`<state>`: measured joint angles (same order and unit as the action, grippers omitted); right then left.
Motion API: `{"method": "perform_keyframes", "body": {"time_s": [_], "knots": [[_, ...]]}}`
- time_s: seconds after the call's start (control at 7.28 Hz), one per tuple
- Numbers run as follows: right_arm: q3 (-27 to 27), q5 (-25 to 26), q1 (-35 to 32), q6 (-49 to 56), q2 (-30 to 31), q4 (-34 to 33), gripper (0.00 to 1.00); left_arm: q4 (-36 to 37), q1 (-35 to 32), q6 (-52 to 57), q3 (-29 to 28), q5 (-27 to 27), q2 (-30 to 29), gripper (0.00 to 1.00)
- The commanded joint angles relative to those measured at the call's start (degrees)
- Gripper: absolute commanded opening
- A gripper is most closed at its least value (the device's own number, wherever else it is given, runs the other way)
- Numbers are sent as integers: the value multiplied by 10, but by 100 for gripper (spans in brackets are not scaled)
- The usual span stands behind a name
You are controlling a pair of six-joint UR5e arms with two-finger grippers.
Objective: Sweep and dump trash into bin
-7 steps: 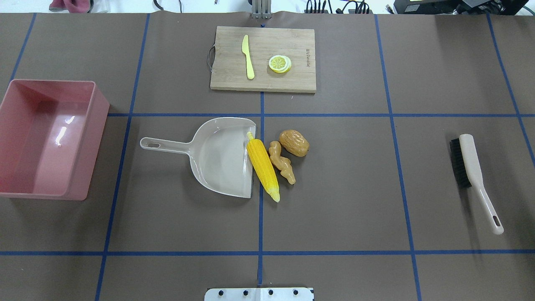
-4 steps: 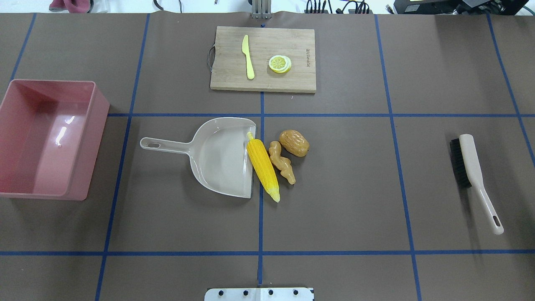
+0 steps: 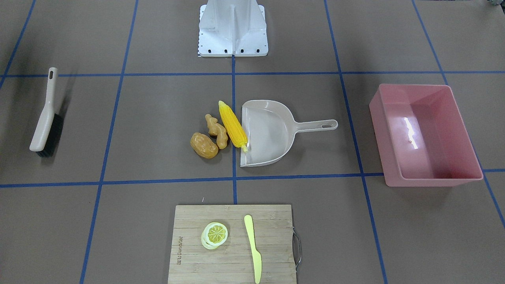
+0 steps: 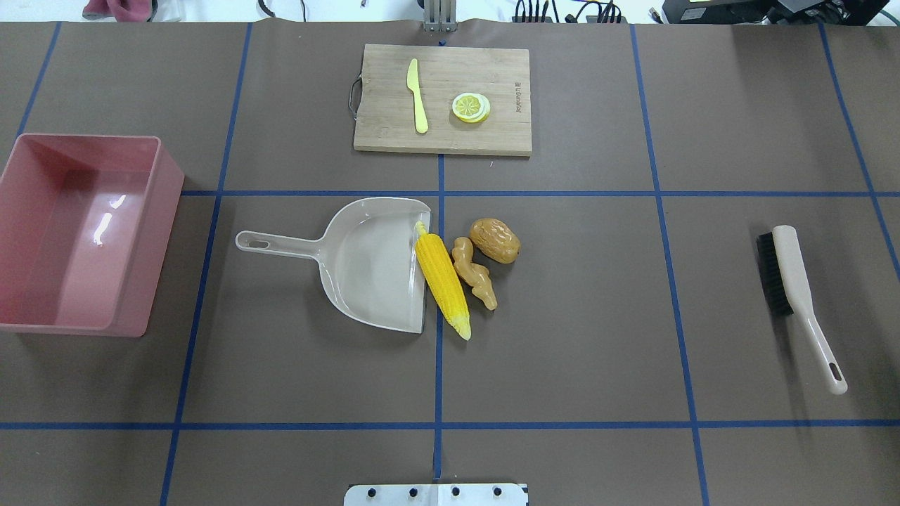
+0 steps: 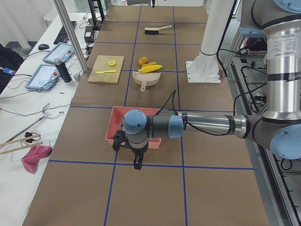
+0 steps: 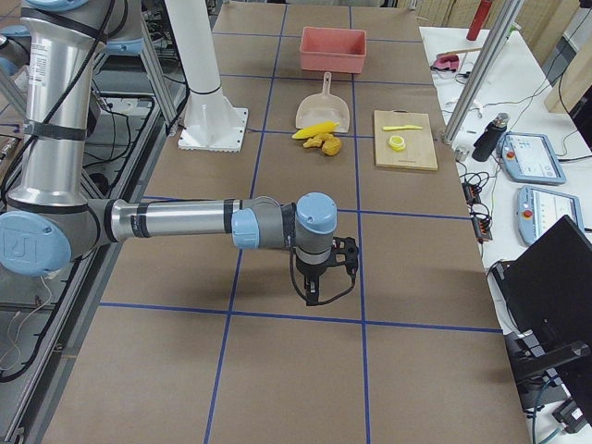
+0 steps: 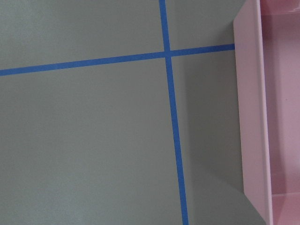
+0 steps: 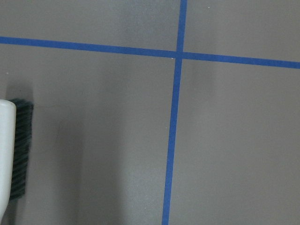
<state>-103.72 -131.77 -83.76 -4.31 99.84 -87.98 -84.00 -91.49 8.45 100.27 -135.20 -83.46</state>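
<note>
The trash lies mid-table in the overhead view: a yellow corn cob against the dustpan's lip, a tan ginger root and a brown potato to its right. The pink bin stands empty at the left edge. Neither gripper shows in the overhead or front views. My left gripper hangs by the bin's outer end in the exterior left view. My right gripper hangs over the table in the exterior right view. I cannot tell whether either is open or shut.
A beige dustpan lies with its handle toward the bin. A beige brush lies far right. A wooden cutting board at the back holds a pale yellow knife and a lemon slice.
</note>
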Motion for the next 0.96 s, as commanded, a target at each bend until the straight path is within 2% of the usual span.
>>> {"method": "perform_keyframes", "body": {"time_s": [0.0, 0.82], "knots": [[-1, -1, 0, -1, -1, 0, 100, 2, 0, 0, 0, -1, 1, 99], [-11, -1, 0, -5, -6, 0, 100, -1, 0, 0, 10, -2, 0, 99]]}}
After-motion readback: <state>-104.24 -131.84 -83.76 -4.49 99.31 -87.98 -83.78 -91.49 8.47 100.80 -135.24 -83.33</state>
